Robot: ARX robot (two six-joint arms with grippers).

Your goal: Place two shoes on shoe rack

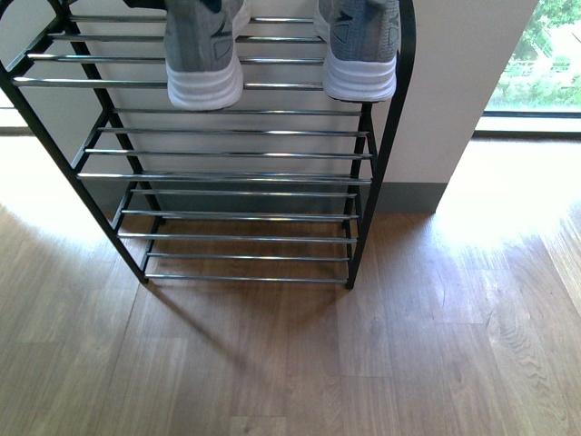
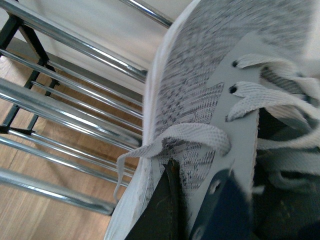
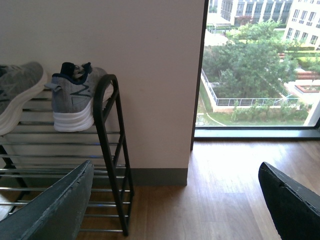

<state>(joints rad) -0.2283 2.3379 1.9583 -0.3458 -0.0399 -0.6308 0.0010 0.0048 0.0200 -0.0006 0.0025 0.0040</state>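
Right hand (image 3: 175,170) spread wide, empty, off rack's (image 3: 112,150) arched end. Left hand (image 2: 167,207) clamped on laced upper edge of left sneaker (image 2: 200,75). Only right sneaker on highest visible tier, left one held tilted above it, white heels overhanging front bar, right sneaker (image 1: 360,50) beside arched end.

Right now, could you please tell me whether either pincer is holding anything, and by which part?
Left pincer grips the grey sneaker by its laced upper edge; right pincer is open, empty.
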